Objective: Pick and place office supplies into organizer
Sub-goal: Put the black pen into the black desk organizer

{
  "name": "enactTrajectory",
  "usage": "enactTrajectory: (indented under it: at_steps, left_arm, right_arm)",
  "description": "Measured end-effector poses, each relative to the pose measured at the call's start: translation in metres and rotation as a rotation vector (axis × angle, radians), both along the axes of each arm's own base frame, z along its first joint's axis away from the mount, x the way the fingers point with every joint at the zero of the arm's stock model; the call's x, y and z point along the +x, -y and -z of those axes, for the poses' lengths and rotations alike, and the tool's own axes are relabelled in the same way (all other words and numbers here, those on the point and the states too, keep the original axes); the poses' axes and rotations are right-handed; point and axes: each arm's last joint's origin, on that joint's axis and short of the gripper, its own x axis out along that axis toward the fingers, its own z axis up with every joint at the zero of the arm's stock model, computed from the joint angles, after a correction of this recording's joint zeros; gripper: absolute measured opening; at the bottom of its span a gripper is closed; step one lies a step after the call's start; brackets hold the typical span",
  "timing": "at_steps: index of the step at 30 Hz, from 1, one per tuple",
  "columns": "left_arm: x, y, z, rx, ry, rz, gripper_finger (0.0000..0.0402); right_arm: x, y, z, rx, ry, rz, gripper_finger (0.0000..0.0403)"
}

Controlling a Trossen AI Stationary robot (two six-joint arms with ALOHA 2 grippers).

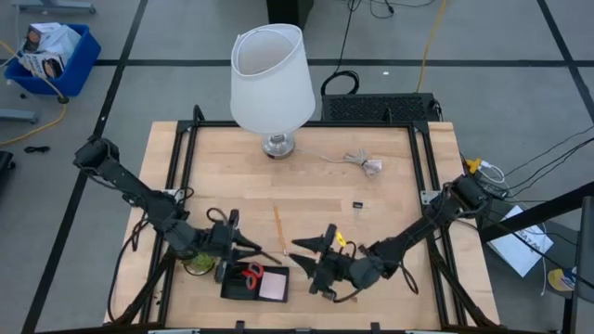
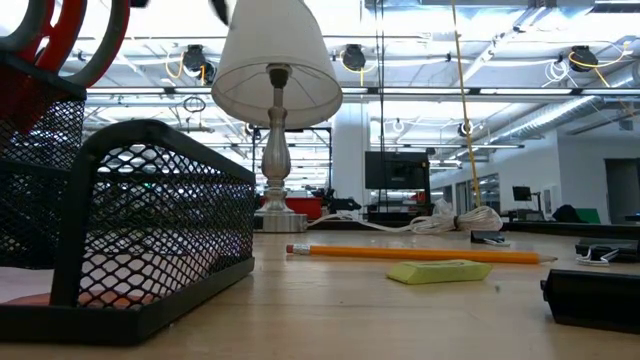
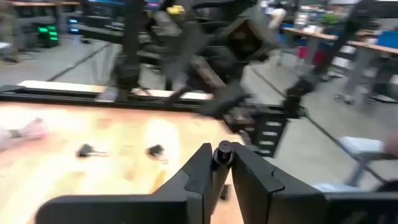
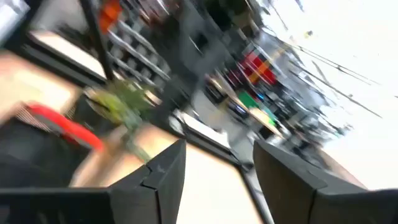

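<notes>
Left gripper, bottom centre, has its jaws clenched on a thin dark pen; right gripper jaws released, holding nothing; organizer at the desk bottom edge, scissors inside; pencil beyond on bare wood.

The organizer sits at the table's near edge, at 6 o'clock from the lamp. Scissors and a sticky pad lie in it, pad at 3 o'clock of the scissors. A pencil lies on the table at 12 o'clock from the organizer. A binder clip rests at 3 o'clock of the pencil. The cable bundle lies at 3 o'clock of the lamp base. The plant stands just at 9 o'clock of the organizer.
</notes>
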Motion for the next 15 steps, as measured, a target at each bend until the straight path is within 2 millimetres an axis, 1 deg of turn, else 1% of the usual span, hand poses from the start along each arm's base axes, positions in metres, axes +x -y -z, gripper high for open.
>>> enactTrajectory:
  at_steps: [3, 8, 12, 15]
  left_arm:
    - [-0.008, 0.009, 0.000, 0.003, -0.004, 0.052, 0.0061]
    - [-0.028, 0.018, -0.012, -0.017, 0.035, 0.121, 0.0024]
    - [-0.041, 0.022, -0.017, 0.019, 0.063, 0.076, 0.0022]
    - [-0.051, 0.022, -0.017, 0.031, 0.038, 0.023, 0.0025]
  right_arm:
    - [-0.006, -0.006, 0.001, -0.039, -0.021, 0.060, 0.0175]
    - [-0.010, -0.011, 0.002, -0.024, -0.017, 0.060, 0.0172]
    - [-0.009, -0.010, 0.002, -0.011, -0.016, 0.063, 0.0172]
    - [-0.010, -0.009, 0.007, -0.013, -0.022, 0.063, 0.0171]
